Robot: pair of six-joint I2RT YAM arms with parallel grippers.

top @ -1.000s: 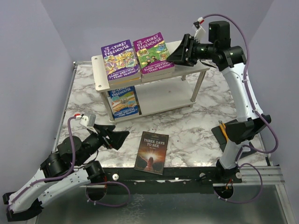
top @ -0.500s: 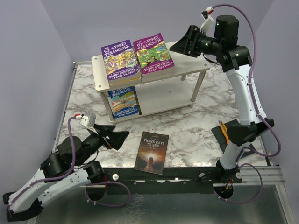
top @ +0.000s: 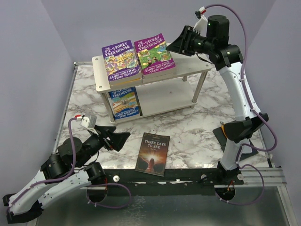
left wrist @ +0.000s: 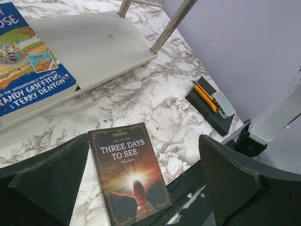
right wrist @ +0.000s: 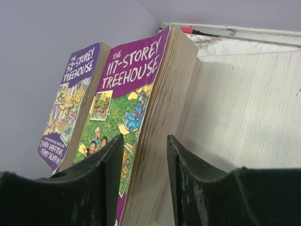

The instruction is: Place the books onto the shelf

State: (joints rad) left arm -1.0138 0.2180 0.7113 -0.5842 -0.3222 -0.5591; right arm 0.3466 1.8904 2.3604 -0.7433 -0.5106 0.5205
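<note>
Books left to shelve: only one, by the look of it. The brown book (top: 152, 153) lies flat on the bench (top: 188, 127), face up, just ahead of the left fingers (left wrist: 51, 174) and slightly to their right. Those fingers stand wide apart and hold nothing.

The right fingers (right wrist: 94, 188) hang above the shelf (top: 188, 70), with only a narrow gap between them and nothing in it. Just in front of them and lower lies the 117-Storey book (top: 154, 54), its page edge facing them. The 52-Storey book (top: 121, 62) is beyond it, close alongside. Further below, on the lower board, is a blue book (top: 123, 102).

The step in hand seems to be still the right side's: closing its fingers and coming back to push the 117-Storey book closer to the 52-Storey one. Next, the left fingers would need to reach forward and down, get one finger under an edge of the thin, flat brown book, and close on it.
</note>
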